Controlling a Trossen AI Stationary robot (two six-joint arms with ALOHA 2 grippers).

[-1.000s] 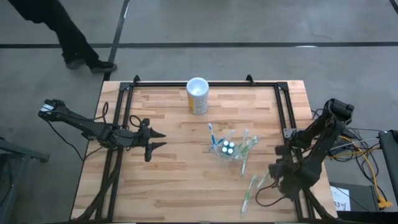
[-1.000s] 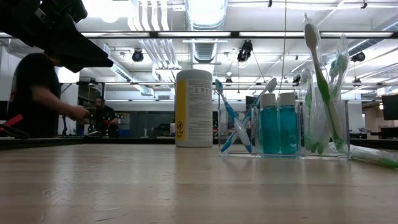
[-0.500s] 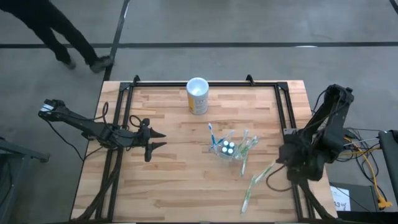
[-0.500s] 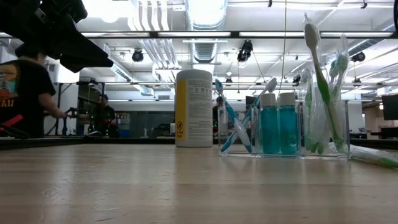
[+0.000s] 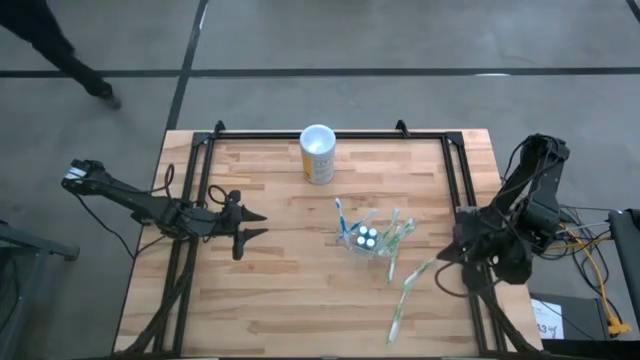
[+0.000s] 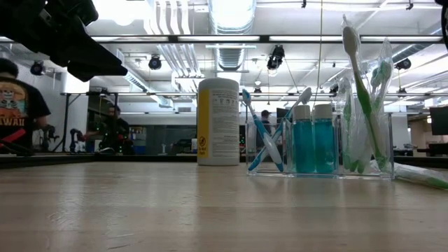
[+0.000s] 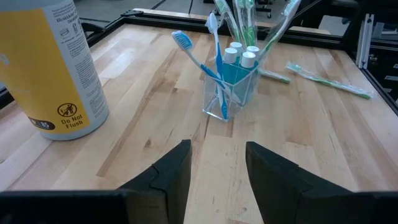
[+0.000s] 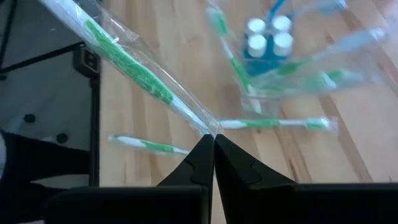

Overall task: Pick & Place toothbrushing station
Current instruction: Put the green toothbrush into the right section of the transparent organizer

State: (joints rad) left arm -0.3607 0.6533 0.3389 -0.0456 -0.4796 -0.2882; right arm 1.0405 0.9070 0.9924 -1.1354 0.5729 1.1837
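A: Right wrist view: right gripper [image 8: 213, 138] has its fingers pinched together on the end of a wrapped green toothbrush [image 8: 134, 74], lifted clear of the wood. Two more wrapped ones lie flat on the table below it, one nearer [image 8: 149, 146], one farther [image 8: 280, 124].

B: High view agrees: right gripper [image 5: 440, 255] sits at the table's right edge, brush slanting down toward the loose ones [image 5: 402, 310]. You can't see the pinch from up there, though.

A: Left gripper?

B: Left wrist view shows the left gripper [image 7: 217, 163] with fingers spread, nothing between them. High view puts it over the table's left part [image 5: 250, 225], well apart from everything.

A: The toothbrushing station?

B: Clear holder, roughly mid-table, slightly right [image 5: 368, 240]. Upright. Low view gives the contents best: blue bottles with white caps [image 6: 313, 140], blue brushes leaning on one side [image 6: 262, 136], green ones on the other.

A: Farther back?

B: Yellow canister [image 5: 318, 155] near the far edge, standing. A person [image 6: 17, 105] in the room beyond, low and high views.
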